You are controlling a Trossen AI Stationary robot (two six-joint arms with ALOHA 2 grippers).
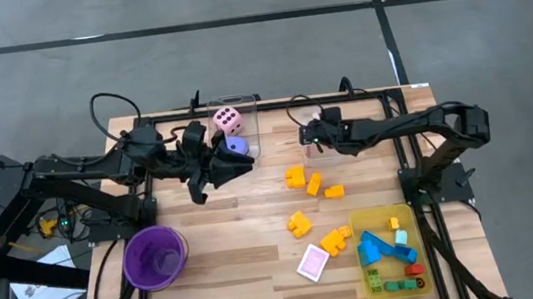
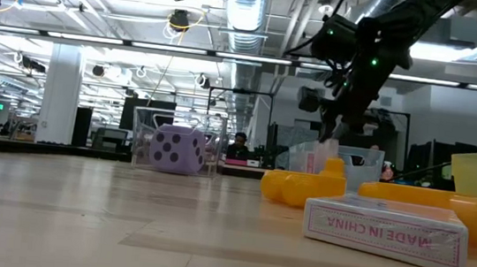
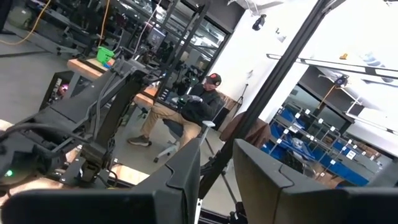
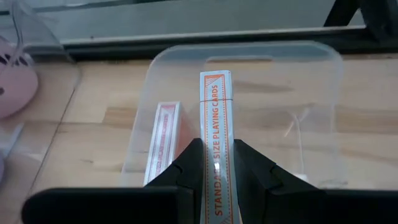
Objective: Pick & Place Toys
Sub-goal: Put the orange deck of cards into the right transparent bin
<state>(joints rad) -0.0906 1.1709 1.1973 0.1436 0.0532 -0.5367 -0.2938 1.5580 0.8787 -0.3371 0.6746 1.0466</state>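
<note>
My right gripper (image 4: 216, 155) is shut on an orange-and-white card pack (image 4: 216, 112) over a small clear box (image 4: 311, 81) at the table's far side (image 1: 310, 136). A second card pack (image 4: 163, 140) stands on its edge inside that box. My left gripper (image 1: 246, 164) hangs raised near a purple die (image 1: 236, 146), its fingers (image 3: 186, 177) a narrow gap apart with nothing between them. A pink die (image 1: 228, 121) sits in a clear box behind. Yellow blocks (image 1: 313, 184) and a pink card pack (image 1: 313, 263) lie on the wood. My right gripper pinches the card pack's two broad faces (image 4: 215, 144) between its two fingers, at the pack's near end. The fingers slant downward from the table's right and lie along the pack. The pack stands on edge, printed narrow side up, its far end inside the clear box beside the other pack.
A yellow tray (image 1: 360, 221) at the near right holds blue, green and red blocks. A purple cup (image 1: 155, 256) stands near left. In the low view the purple die (image 2: 175, 149) sits inside a clear box, and the pink pack (image 2: 386, 229) lies close to the camera.
</note>
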